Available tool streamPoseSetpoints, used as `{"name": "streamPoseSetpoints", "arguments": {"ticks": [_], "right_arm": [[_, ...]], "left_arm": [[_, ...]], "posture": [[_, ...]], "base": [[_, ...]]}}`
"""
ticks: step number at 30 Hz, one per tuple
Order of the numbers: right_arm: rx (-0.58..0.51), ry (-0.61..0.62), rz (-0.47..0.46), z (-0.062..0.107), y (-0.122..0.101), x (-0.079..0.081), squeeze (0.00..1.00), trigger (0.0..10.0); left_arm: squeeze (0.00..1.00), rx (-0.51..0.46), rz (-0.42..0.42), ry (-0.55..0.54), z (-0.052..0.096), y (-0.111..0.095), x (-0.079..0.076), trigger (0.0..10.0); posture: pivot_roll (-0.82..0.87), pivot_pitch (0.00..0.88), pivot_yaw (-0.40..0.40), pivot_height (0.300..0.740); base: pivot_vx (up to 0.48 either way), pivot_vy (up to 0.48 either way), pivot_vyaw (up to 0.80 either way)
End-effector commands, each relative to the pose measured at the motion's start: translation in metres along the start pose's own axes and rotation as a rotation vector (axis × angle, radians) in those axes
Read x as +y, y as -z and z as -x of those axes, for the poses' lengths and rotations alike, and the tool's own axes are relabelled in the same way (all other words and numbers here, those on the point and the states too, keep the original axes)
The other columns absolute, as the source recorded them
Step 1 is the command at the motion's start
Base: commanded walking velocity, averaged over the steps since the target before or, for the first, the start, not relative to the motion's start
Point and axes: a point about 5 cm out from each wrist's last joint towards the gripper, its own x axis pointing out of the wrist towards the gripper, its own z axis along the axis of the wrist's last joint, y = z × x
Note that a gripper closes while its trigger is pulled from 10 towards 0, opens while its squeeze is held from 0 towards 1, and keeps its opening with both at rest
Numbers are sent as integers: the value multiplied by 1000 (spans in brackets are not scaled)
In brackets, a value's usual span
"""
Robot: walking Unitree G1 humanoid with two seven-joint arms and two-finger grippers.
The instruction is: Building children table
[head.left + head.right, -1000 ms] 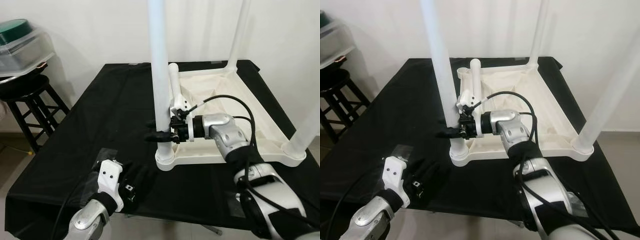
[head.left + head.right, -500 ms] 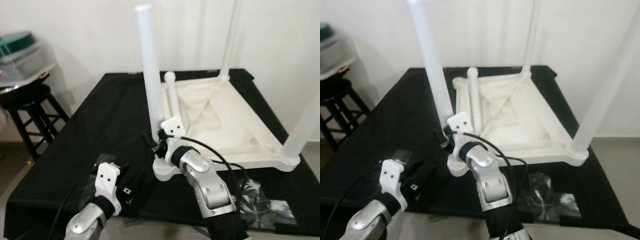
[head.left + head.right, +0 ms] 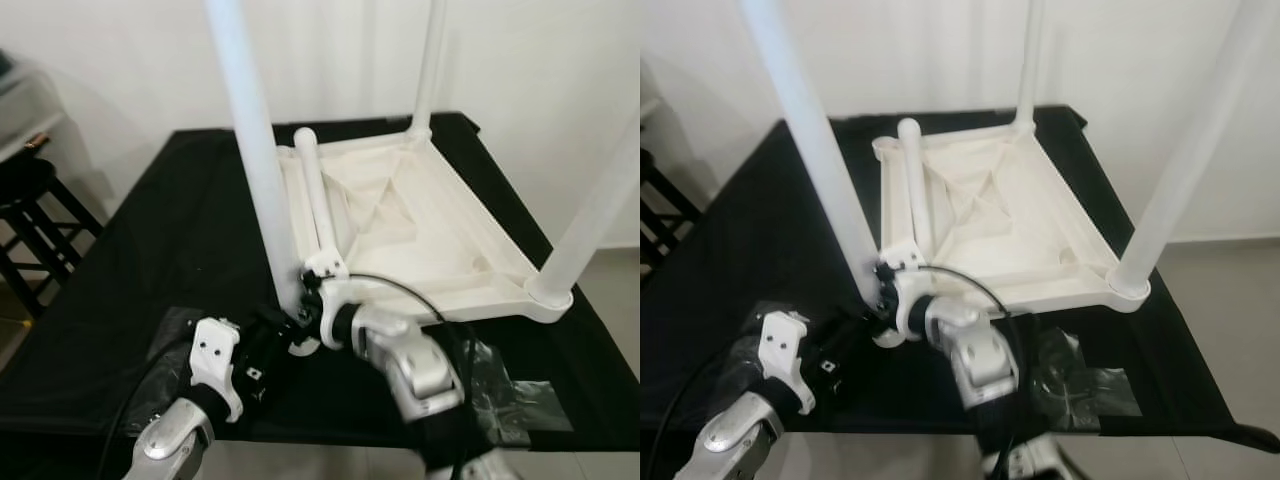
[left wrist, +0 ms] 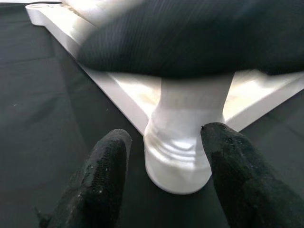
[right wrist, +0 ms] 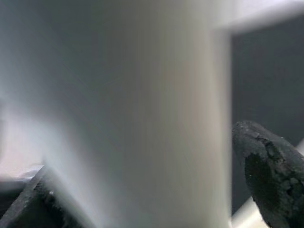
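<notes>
White plastic: children's table [image 3: 430, 235], upside down on the counter [image 3: 170, 250], three legs standing upright at its corners.
Near-left leg [image 3: 255, 160]: seated in the corner socket [image 4: 183, 156] closest to the robot, just beside both grippers.
Loose fourth leg [image 3: 318, 200]: lying along the left inner edge of the upturned tabletop, round end toward the far side.
Other legs: one [image 3: 430, 60] at the far corner, one [image 3: 590, 225] at the near-right corner.
Right gripper [image 3: 300, 300]: reaching across from the right, set against the base of the near-left leg; fingers [image 5: 266, 171] on either side of the white tube, open around it.
Left gripper [image 4: 164, 156]: low over the black cloth, fingers [image 4: 102, 175] spread apart and flanking the corner socket, not touching it.
Counter covering: black cloth, with a clear plastic bag [image 3: 510, 385] lying at the near-right edge beside the table frame.
Surroundings: black wooden stool [image 3: 30, 215] at far left against a white wall.
</notes>
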Motion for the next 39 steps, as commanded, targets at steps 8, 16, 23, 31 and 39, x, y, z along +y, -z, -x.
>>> {"name": "streamPoseSetpoints", "arguments": {"ticks": [8,16,23,31,39], "right_arm": [[41,-334,167,4,-13,-15,0,10000],[96,-376,91,2,-10,-34,0,0],[90,-398,93,7,-8,-41,0,0],[60,-305,101,17,0,-48,0,0],[124,483,-101,3,58,0,0,0]], "left_arm": [[0,24,0,-12,1,5,2,10000],[0,27,-2,-12,1,6,3,10000],[0,27,-1,-12,1,6,3,10000],[0,25,2,-11,2,5,1,10000],[0,25,2,-11,5,4,3,10000]], "posture": [[0,46,54,740],[7,44,53,740],[2,44,56,740],[-1,52,54,740],[-31,77,70,740]], "base": [[0,0,0],[0,0,0],[0,0,0],[0,0,0],[0,0,0]]}}
